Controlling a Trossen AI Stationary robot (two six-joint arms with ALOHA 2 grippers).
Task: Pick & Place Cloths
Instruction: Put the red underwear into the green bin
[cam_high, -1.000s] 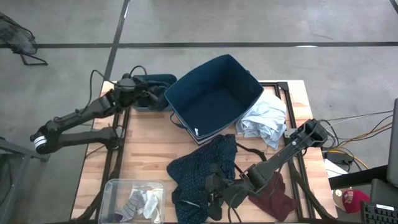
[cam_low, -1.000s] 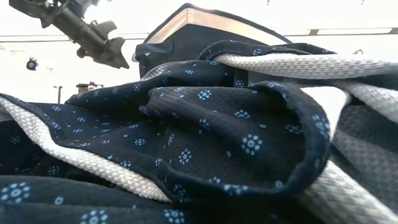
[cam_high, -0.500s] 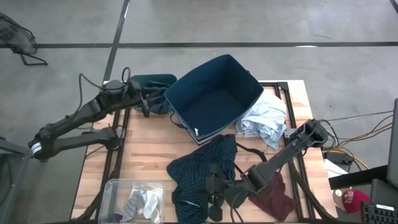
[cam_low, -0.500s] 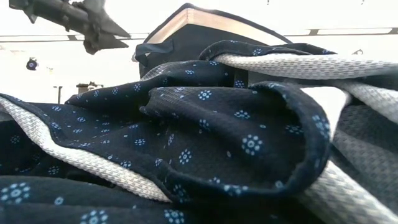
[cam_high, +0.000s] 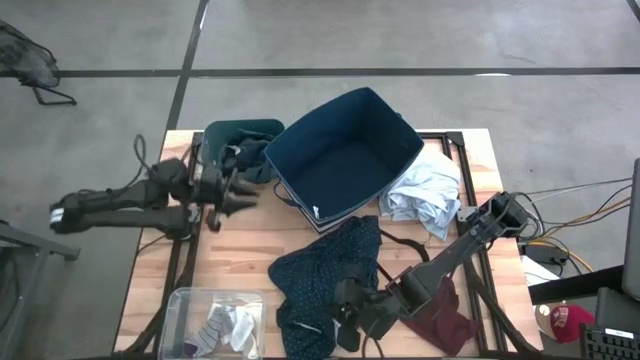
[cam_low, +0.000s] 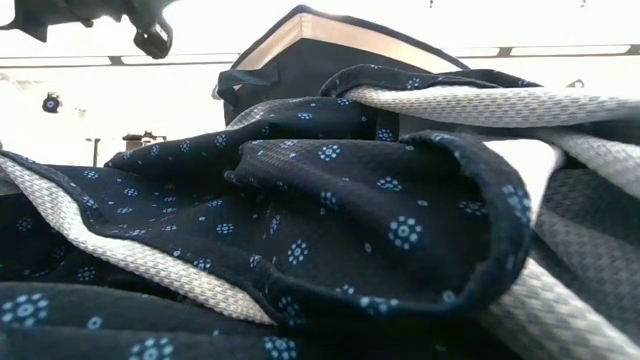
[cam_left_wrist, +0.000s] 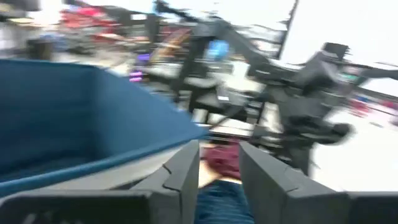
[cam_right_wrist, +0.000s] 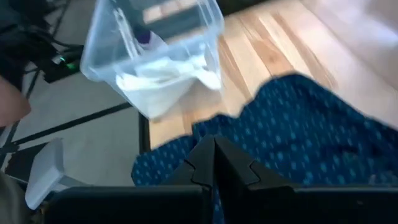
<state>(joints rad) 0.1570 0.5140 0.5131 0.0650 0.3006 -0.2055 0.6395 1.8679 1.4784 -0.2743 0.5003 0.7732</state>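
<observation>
The navy white-dotted shirt (cam_high: 325, 272) lies crumpled on the table's near middle and fills the low view (cam_low: 300, 230). My right gripper (cam_high: 345, 312) hangs low over its near part, fingers shut (cam_right_wrist: 213, 154), nothing showing between them. My left gripper (cam_high: 236, 196) hovers open (cam_left_wrist: 219, 168) left of the navy box (cam_high: 345, 160), holding nothing. A dark teal bin with a cloth (cam_high: 240, 135) inside sits at the far-left corner. The pale blue-white shirt (cam_high: 425, 195) rests against the box's right side. The maroon piece (cam_high: 447, 322) lies near right. My right gripper's shut fingers point down at the near part of the dotted shirt (cam_right_wrist: 292, 130). I cannot tell whether their tips touch the cloth, because the fingers themselves hide that spot.
A clear plastic tub (cam_high: 180, 305) holding small white and grey socks (cam_high: 228, 325) sits at the near-left corner (cam_right_wrist: 155, 56). Bare wood (cam_high: 235, 245) shows between the tub and the box. A thin dark hanger (cam_high: 405, 245) lies beside the dotted shirt.
My left gripper has drawn back from the dark teal bin at the far-left corner, moving toward the near edge and turning about. The bin stays at that corner.
</observation>
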